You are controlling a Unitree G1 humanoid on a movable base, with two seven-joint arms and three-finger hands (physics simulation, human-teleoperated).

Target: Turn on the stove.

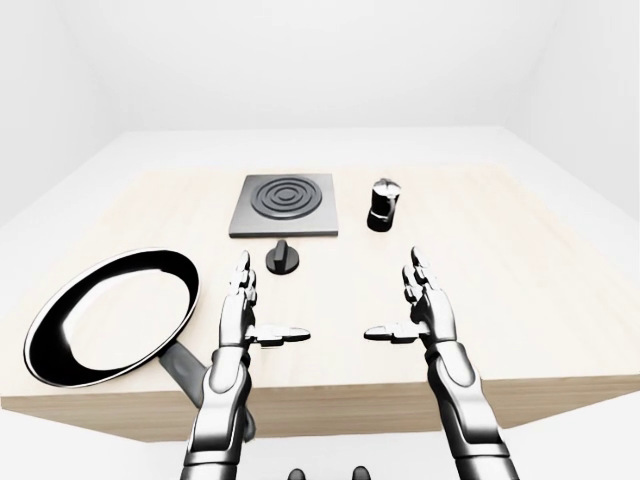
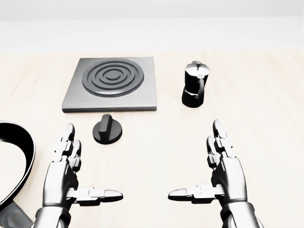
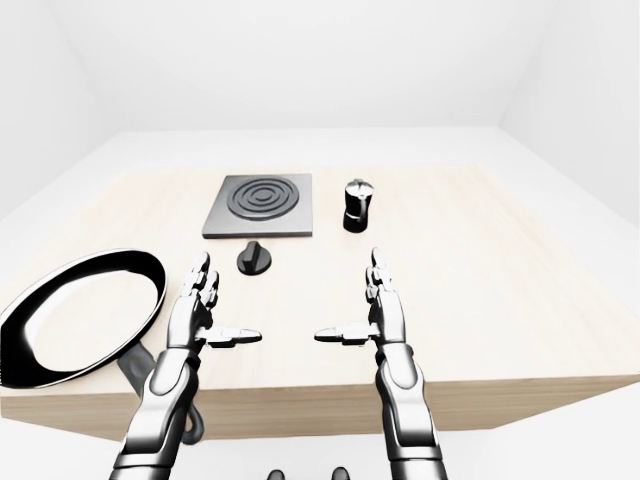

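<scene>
Pan (image 1: 110, 330) shows whole only in eye views; both hands (image 2: 64, 178) (image 2: 223, 175) spread wide.

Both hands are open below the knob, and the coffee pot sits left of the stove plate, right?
Not quite: in the head view the coffee pot sits right of the stove plate. Both the left hand and right hand are open below the knob.

No readable text, label, brand, number or sign on anything in these views
</scene>
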